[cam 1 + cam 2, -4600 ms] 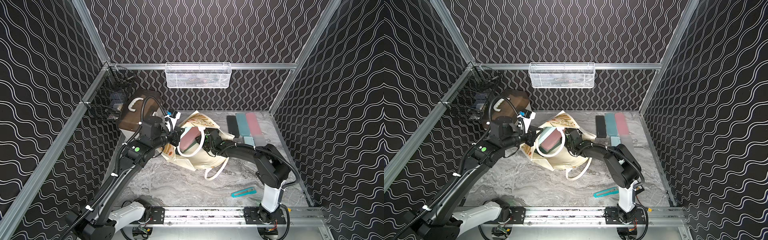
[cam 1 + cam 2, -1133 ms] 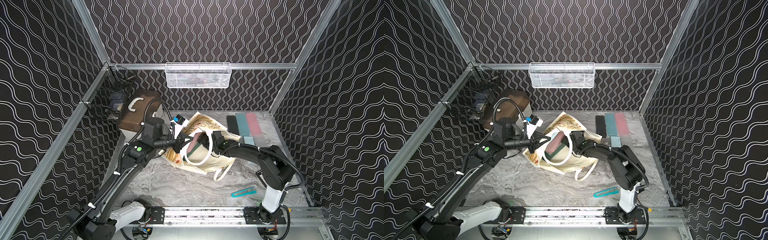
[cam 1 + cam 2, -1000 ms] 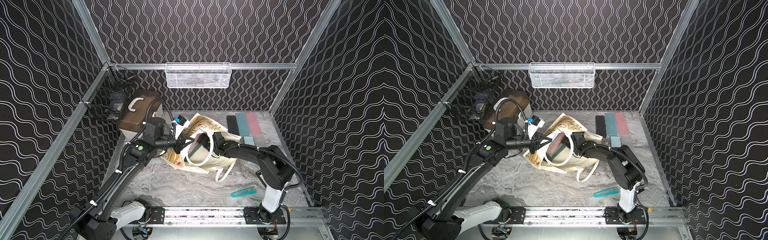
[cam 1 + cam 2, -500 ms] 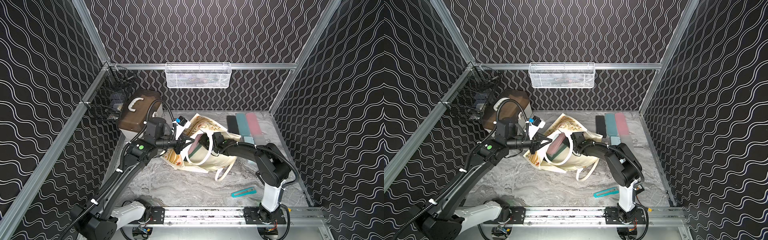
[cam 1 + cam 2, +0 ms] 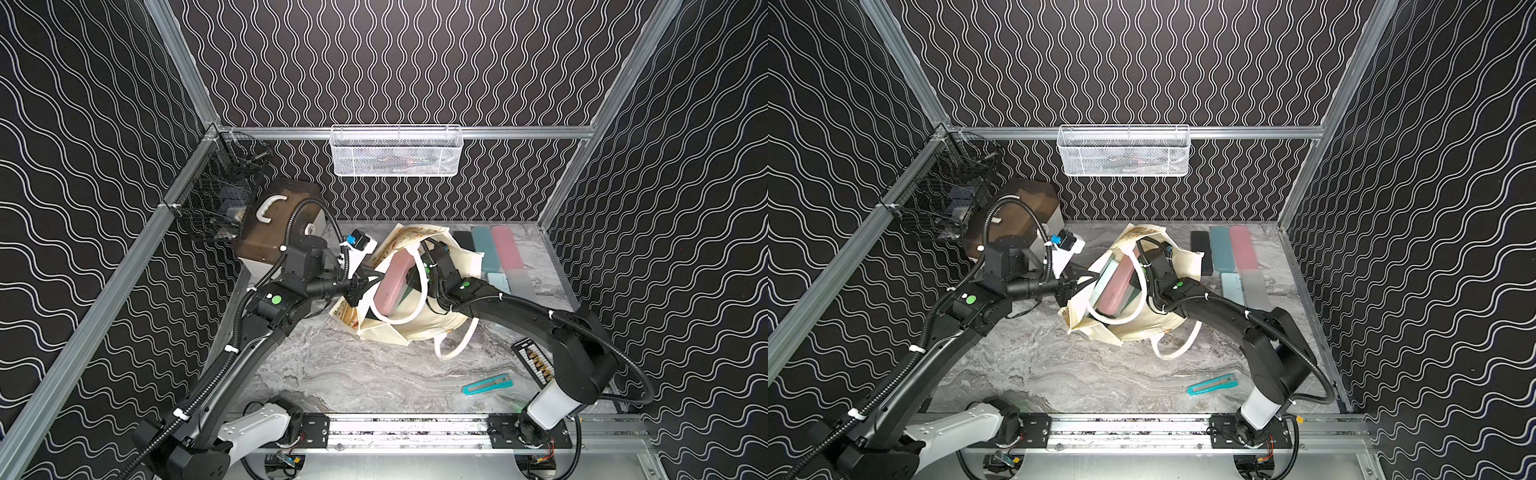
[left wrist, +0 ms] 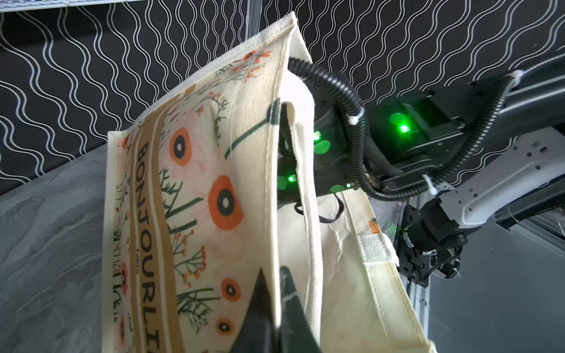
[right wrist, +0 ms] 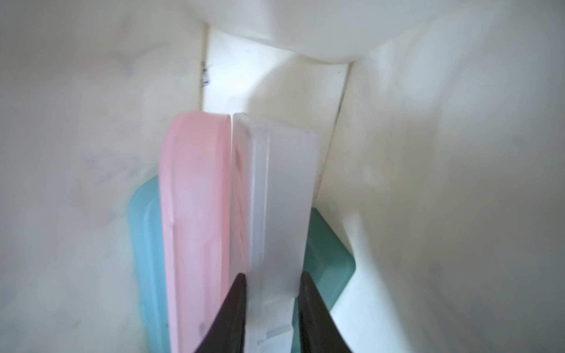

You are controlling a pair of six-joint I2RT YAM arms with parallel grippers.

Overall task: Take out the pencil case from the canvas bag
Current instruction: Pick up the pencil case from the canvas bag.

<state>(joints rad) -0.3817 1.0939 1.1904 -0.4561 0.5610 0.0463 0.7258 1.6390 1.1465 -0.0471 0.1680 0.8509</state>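
While the left gripper (image 6: 272,276) pinches the top hem of the canvas bag (image 5: 415,328) on its printed side and holds the mouth open, the right gripper (image 7: 272,279) is deep inside the bag. Its fingers press on either side of a frosted pencil case (image 7: 284,189). That case stands on edge among others in the bag, which sits mid-table, a little toward the far side.

A pink case (image 7: 195,214) lies tight against one side of the frosted one, with a pale blue case (image 7: 143,232) beyond it. A green case (image 7: 327,244) lies against the other side. One white handle (image 5: 401,321) loops across the mouth just under the pink case. The other handle (image 5: 457,347) trails onto the table (image 5: 332,374) at the bag's near right.

A brown-lidded box (image 5: 274,237) stands at the far left, close to the left arm's wrist. More cases (image 5: 505,249) lie in a row at the far right, just beside the bag's far right edge. A teal cutter (image 5: 486,383) lies at the near right, well apart from the bag. Bare table runs along the bag's near side and toward the near left.
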